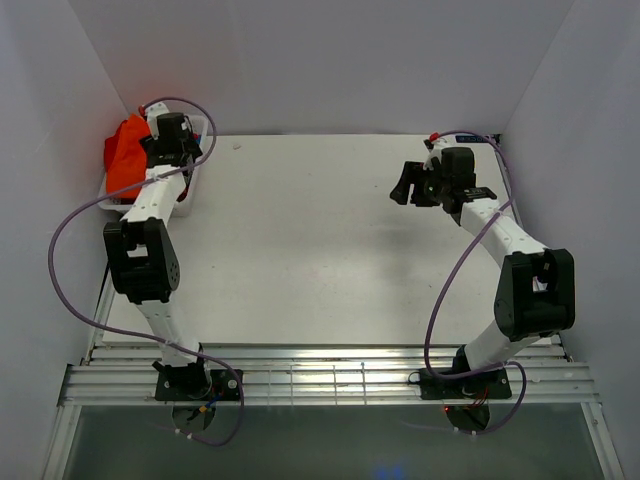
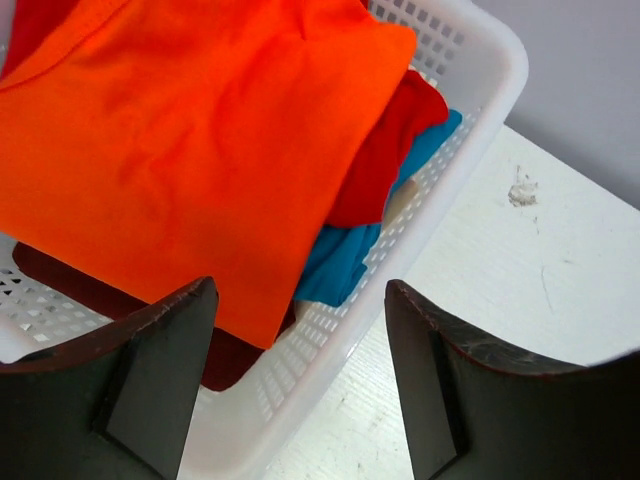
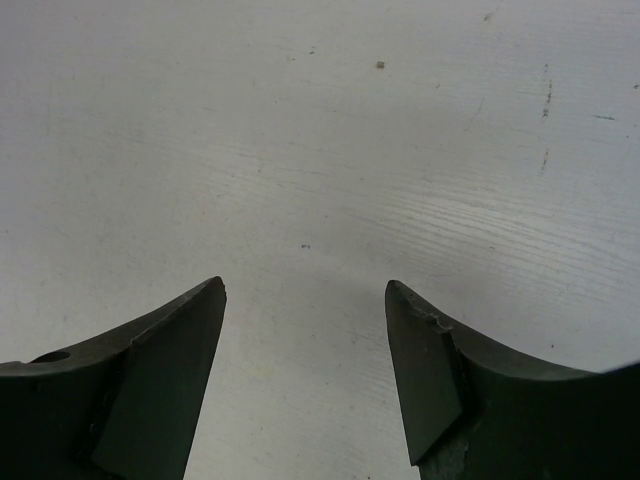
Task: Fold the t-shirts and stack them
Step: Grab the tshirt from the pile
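A bright orange-red t-shirt (image 2: pixel 190 150) lies on top of the pile in the white lattice basket (image 2: pixel 470 110); it also shows in the top view (image 1: pixel 125 150). Under it lie a red shirt (image 2: pixel 385 150), a blue shirt (image 2: pixel 345 255) and a dark maroon shirt (image 2: pixel 230 355). My left gripper (image 2: pixel 300 300) is open and empty, hovering above the basket's right rim; in the top view the left gripper (image 1: pixel 172 140) is at the far left. My right gripper (image 3: pixel 305 290) is open and empty above bare table; in the top view the right gripper (image 1: pixel 412 185) is at the far right.
The white table (image 1: pixel 310 240) spreads between the arms. White walls close in the back and both sides. The basket (image 1: pixel 190 195) stands in the far left corner against the wall. A small scuff (image 2: pixel 522 187) marks the table beside the basket.
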Controlling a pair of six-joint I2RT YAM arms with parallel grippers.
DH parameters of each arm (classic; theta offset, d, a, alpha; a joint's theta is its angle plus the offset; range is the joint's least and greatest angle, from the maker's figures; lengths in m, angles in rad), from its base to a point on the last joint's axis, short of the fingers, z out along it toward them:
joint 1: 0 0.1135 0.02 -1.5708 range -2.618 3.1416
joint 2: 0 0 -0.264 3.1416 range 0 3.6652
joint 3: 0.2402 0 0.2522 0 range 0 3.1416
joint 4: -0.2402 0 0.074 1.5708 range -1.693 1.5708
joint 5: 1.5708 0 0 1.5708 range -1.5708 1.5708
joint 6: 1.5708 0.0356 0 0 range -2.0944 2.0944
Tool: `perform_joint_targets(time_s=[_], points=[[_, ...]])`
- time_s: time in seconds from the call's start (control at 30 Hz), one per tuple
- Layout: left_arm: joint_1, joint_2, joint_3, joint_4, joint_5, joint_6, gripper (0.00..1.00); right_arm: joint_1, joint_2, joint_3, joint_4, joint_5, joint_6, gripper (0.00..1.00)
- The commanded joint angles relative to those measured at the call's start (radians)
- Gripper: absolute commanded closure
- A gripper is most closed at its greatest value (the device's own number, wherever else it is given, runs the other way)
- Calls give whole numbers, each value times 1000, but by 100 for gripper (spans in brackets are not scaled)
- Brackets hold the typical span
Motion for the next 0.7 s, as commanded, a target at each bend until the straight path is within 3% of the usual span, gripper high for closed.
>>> perform_joint_targets(time_s=[0.0, 0.5, 0.57, 0.6, 0.63, 0.67], points=[[39, 17, 51, -35, 13, -13, 22, 1, 1, 35, 27, -30, 2, 29], [99, 209, 100, -16, 119, -22, 30, 1, -23, 20, 19, -30, 2, 30], [99, 220, 103, -15, 126, -19, 42, 1, -25, 14, 18, -21, 2, 30], [100, 223, 103, -15, 126, -13, 56, 1, -25, 12, 18, -21, 2, 30], [100, 225, 103, -15, 117, -13, 81, 1, -25, 9, 18, -20, 2, 30], [99, 225, 103, -19, 109, -14, 93, 1, -26, 8, 16, -20, 2, 30]])
